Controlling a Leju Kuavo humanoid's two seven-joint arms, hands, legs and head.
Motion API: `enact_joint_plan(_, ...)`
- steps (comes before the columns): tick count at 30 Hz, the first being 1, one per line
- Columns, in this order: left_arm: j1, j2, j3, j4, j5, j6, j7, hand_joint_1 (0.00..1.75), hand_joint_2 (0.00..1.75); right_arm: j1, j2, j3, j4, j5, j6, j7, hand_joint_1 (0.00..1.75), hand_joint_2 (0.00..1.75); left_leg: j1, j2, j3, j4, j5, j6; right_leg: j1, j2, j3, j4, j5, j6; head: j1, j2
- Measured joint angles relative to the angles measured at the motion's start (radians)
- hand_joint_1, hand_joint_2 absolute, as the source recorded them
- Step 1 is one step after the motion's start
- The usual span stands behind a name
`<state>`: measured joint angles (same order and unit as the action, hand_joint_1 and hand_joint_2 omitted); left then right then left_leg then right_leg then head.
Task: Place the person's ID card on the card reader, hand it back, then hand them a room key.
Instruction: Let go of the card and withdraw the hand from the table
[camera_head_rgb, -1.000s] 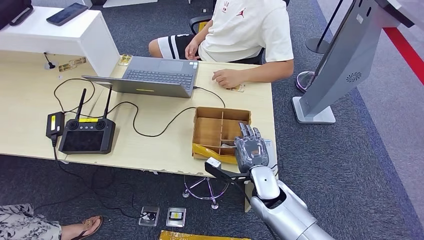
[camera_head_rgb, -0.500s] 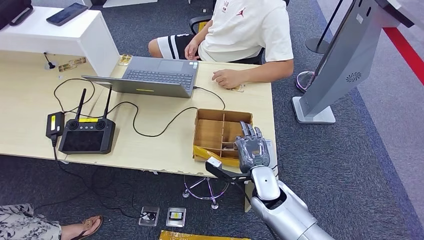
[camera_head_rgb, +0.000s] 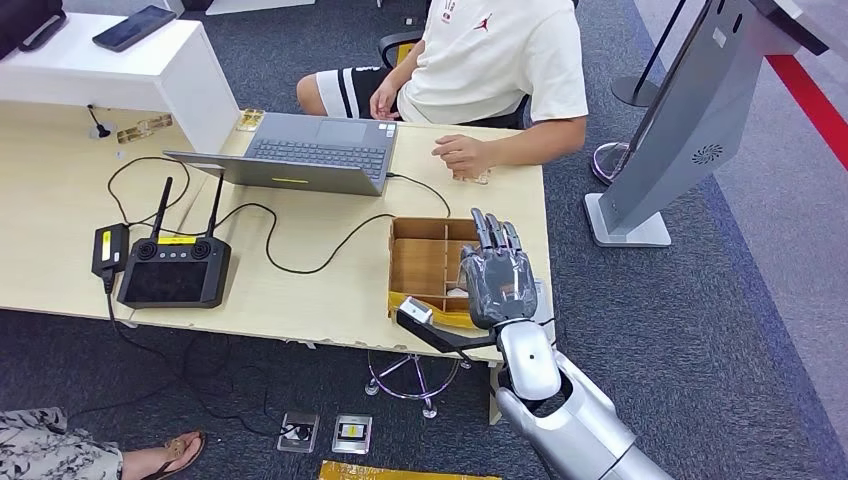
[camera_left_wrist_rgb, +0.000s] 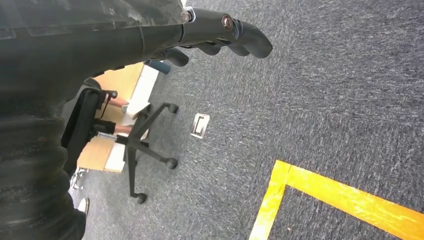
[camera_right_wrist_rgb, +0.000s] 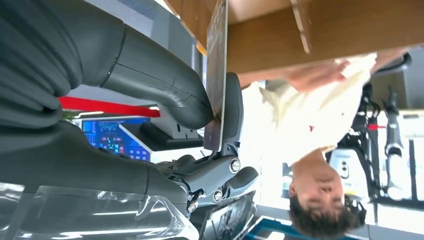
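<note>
right hand (camera_head_rgb: 497, 283) has lifted from the box (camera_head_rgb: 430, 262), pinching a card (camera_right_wrist_rgb: 216, 75).

The left hand (camera_left_wrist_rgb: 220, 37) hangs with fingers open above grey carpet (camera_left_wrist_rgb: 320, 110), near an office chair (camera_left_wrist_rgb: 135, 145) and yellow floor tape (camera_left_wrist_rgb: 320, 192).

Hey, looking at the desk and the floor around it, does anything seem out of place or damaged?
Yes. The brown divided cardboard box on the pale wooden desk has yellow tape sagging along its near wall, which looks crumpled. Two small flat square devices lie on the dark grey carpet beneath the desk edge.
</note>
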<state>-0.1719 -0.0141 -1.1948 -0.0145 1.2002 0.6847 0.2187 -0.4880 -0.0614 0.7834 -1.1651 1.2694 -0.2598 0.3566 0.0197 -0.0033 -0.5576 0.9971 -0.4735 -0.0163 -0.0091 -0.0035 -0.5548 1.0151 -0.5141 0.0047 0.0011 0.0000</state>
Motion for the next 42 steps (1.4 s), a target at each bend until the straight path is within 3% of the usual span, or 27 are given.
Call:
enact_joint_plan(9, 0.000, 0.003, -0.006, 0.002, 0.011, 0.000, 0.009, 0.00, 1.75, -0.003, 0.000, -0.018, -0.074, 0.020, -0.165, -0.009, 1.75, 1.75, 0.000, 0.000, 0.000, 0.000, 0.000, 0.000, 0.000, 0.000, 0.000, 0.000, 0.000, 0.000, 0.000, 0.000)
enact_joint_plan(22, 0.000, 0.005, -0.014, 0.002, 0.011, 0.000, 0.014, 0.00, 1.75, -0.007, 0.001, -0.037, -0.116, 0.031, -0.225, -0.016, 1.75, 1.75, 0.000, 0.000, 0.000, 0.000, 0.000, 0.000, 0.000, 0.000, 0.000, 0.000, 0.000, 0.000, 0.000, 0.000)
enact_joint_plan(24, -0.001, 0.005, -0.022, 0.002, 0.005, 0.000, 0.019, 0.00, 1.75, -0.045, 0.022, -0.040, -0.113, 0.008, -0.303, -0.052, 1.75, 1.75, 0.000, 0.000, 0.000, 0.000, 0.000, 0.000, 0.000, 0.000, 0.000, 0.001, 0.000, 0.000, 0.000, 0.000)
enact_joint_plan(27, -0.008, 0.005, -0.038, 0.002, -0.008, 0.000, 0.028, 0.00, 1.75, -0.179, 0.100, -0.042, -0.037, -0.035, -0.399, -0.119, 1.75, 1.75, 0.000, 0.000, 0.000, 0.000, 0.001, -0.001, 0.000, 0.000, 0.000, 0.002, 0.000, 0.000, 0.000, 0.000)
enact_joint_plan(33, -0.016, 0.017, -0.055, 0.002, -0.010, 0.000, 0.059, 0.00, 1.75, -0.373, 0.212, -0.040, 0.260, 0.024, -0.397, -0.040, 1.75, 1.75, 0.000, -0.001, 0.000, 0.000, 0.003, -0.002, 0.000, -0.002, 0.000, 0.003, 0.000, 0.000, 0.000, 0.000)
enact_joint_plan(42, -0.015, 0.046, -0.056, 0.002, 0.005, 0.000, 0.073, 0.00, 1.75, -0.445, 0.248, -0.039, 0.554, 0.075, -0.359, 0.045, 1.75, 1.75, 0.000, -0.002, -0.001, 0.000, 0.003, -0.002, 0.000, -0.002, -0.001, 0.003, 0.000, 0.000, 0.000, 0.000)
